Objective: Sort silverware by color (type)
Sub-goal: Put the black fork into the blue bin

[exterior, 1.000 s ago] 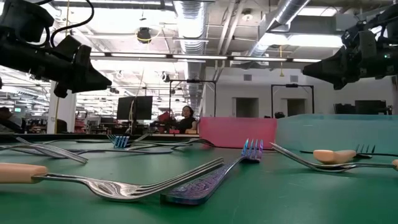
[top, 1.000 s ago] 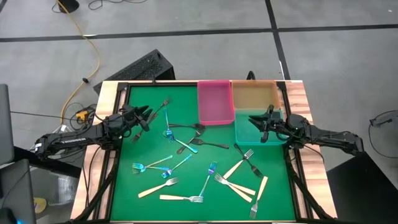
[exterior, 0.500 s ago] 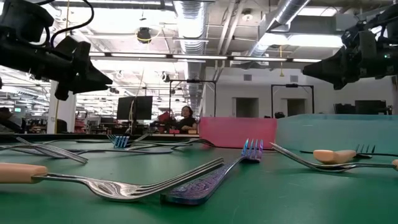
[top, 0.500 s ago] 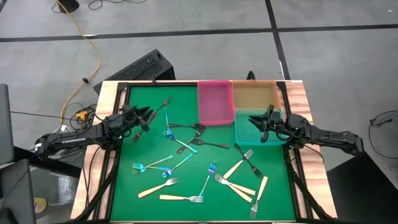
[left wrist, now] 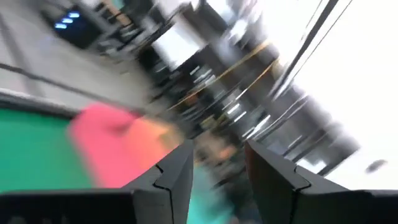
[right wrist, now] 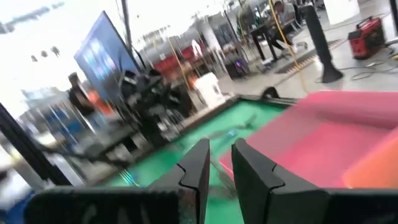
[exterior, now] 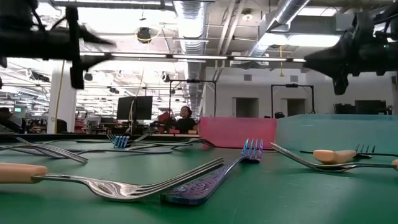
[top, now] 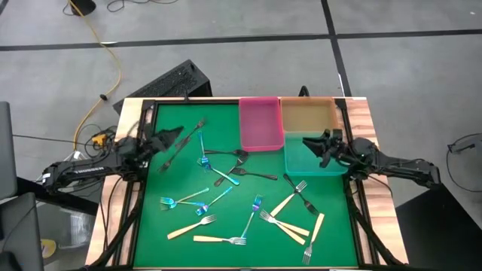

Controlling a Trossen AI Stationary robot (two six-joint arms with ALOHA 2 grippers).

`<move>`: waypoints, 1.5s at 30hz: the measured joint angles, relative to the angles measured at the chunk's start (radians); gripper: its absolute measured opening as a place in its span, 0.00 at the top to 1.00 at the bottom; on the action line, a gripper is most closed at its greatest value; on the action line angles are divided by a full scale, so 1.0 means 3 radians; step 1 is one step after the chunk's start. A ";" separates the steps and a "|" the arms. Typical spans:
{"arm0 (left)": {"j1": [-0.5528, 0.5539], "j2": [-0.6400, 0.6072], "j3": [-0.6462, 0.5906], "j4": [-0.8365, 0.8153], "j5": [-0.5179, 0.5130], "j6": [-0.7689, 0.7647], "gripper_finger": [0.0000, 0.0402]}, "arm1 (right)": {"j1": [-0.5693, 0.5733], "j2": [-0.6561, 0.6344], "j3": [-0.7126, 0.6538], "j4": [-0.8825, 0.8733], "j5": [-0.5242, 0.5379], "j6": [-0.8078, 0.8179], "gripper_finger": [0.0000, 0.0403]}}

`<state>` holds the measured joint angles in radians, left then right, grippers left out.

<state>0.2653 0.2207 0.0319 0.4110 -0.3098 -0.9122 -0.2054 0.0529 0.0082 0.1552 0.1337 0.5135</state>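
Three bins sit at the far right of the green mat (top: 173, 181): pink bin (top: 260, 124), orange bin (top: 309, 115) just right of it, teal bin (top: 310, 158) in front of the orange one. Nothing can be made out inside any of them from above.

All the silverware (top: 241, 196) lies loose on the mat in front of and left of the pink bin. A dark fork (top: 226, 153) lies just in front of the pink bin, long axis crosswise; another dark fork (top: 254, 175) nearby also lies crosswise. A blue fork (top: 202, 150) lies left of the pink bin, long axis running away from the front edge. Farther from the pink bin, toward the front: a tan-handled fork (top: 220, 240) lying crosswise, tines to the right; a tan-handled cluster (top: 290, 222) crossing each other at angles, below the teal bin. In the low view a blue fork (exterior: 217, 177) has its tines pointing away from the camera.

Left gripper (top: 179, 135) hovers over the mat well left of the pink bin, fingers slightly parted, nothing between them. Right gripper (top: 307, 142) hovers over the teal bin, right of the pink bin, fingers narrowly parted, empty.

No readable writing.
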 joint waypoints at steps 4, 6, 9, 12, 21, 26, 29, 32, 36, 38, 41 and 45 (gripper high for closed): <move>0.0000 -0.0001 0.0001 0.0443 -0.0301 -0.0218 0.68 | 0.0000 0.0000 0.0000 0.0123 -0.0001 0.0262 0.77; 0.0000 -0.0001 0.0001 0.0472 -0.0533 -0.0210 0.68 | 0.0000 0.0000 0.0000 0.0149 -0.0001 0.0371 0.77; 0.0001 0.0000 0.0001 0.0463 -0.0732 -0.0403 0.68 | 0.0000 0.0000 0.0000 0.0146 -0.0001 0.0574 0.77; -0.0002 0.0000 0.0001 0.0463 -0.0696 -0.0586 0.68 | 0.0000 0.0001 0.0000 0.0097 -0.0001 0.0645 0.77; -0.0003 0.0023 0.0179 0.0513 -0.0460 -0.0907 0.68 | 0.0098 -0.0002 0.0309 0.0370 -0.0324 0.0574 0.77; -0.0003 0.0173 0.0655 0.0480 -0.0078 -0.0544 0.68 | 0.0159 0.0136 0.0888 -0.0080 -0.0302 0.0247 0.77; -0.0004 0.0300 0.1059 0.0162 0.0130 -0.0414 0.68 | 0.0204 0.0375 0.1342 -0.0683 -0.0297 0.0153 0.77; -0.0004 0.0446 0.1541 -0.0490 0.0368 -0.0300 0.68 | 0.0277 0.0746 0.1811 -0.1437 -0.0356 0.0192 0.77; -0.0004 0.0677 0.2193 -0.1529 0.0618 -0.0085 0.68 | 0.0423 0.1309 0.2398 -0.2407 -0.0376 0.0466 0.77; -0.0004 0.0796 0.2478 -0.2004 0.0663 0.0103 0.68 | 0.0515 0.1581 0.2637 -0.2838 -0.0441 0.0648 0.77; -0.0004 0.0952 0.2813 -0.2508 0.0651 0.0307 0.68 | 0.0679 0.1937 0.2883 -0.3308 -0.0645 0.0995 0.77; -0.0004 0.1095 0.3017 -0.2755 0.0638 0.0430 0.68 | 0.0987 0.2281 0.2963 -0.3631 -0.0897 0.1436 0.77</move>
<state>0.2642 0.5491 0.9369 -0.4154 -0.1184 -0.7831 0.0908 0.7372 0.8972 -0.9342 -0.1354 0.9441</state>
